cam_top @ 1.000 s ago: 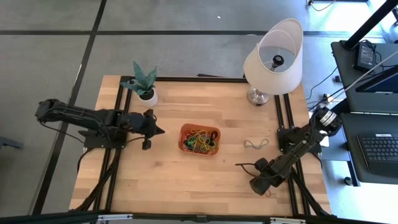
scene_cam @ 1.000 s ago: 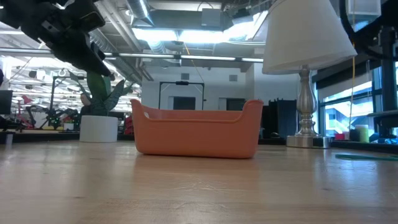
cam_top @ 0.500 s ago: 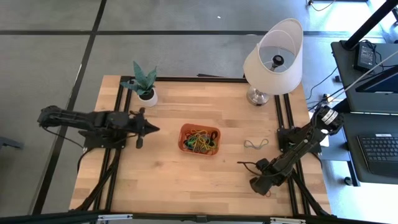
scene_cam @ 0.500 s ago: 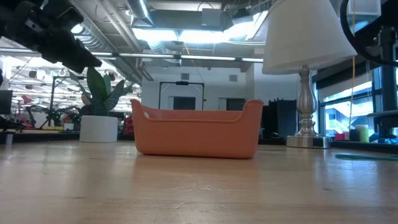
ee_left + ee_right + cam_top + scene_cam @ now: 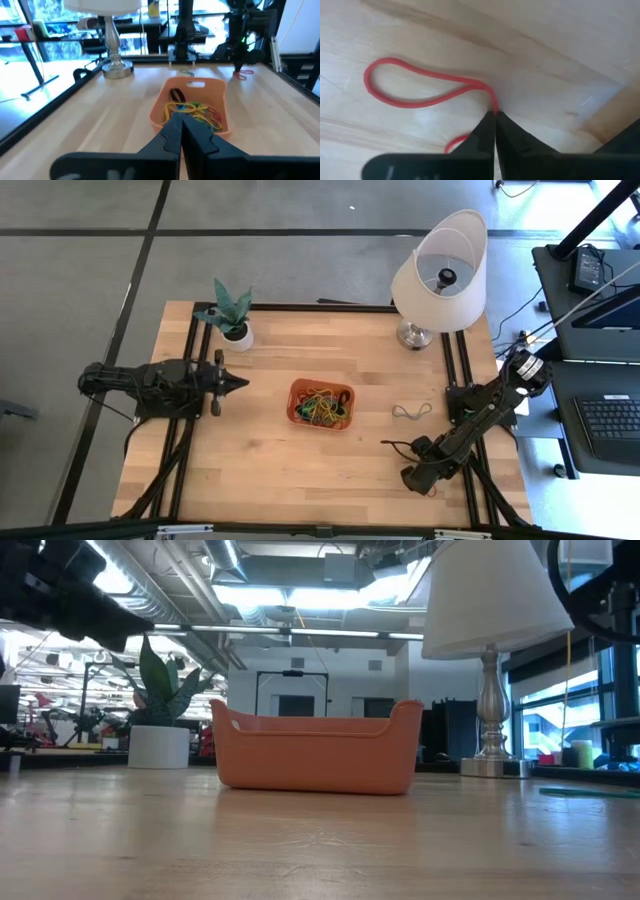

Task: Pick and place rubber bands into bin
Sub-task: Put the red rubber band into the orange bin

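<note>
On the table, the right gripper (image 5: 495,116) pinches a red rubber band (image 5: 420,90) lying flat.

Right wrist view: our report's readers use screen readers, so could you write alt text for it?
The right gripper, fingers shut, pinches a thin red rubber band against the light wooden table. The band lies in a loop on the wood ahead of the dark fingertips.

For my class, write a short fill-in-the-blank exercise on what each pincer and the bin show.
1. The right pincer is shut on a ____ rubber band.
2. The orange bin holds a pile of rubber ____.
3. The left pincer is ____ and holds nothing.
4. A loose green band lies on the table between the bin and the ____ arm.

Missing words: red; bands; shut; right
</note>
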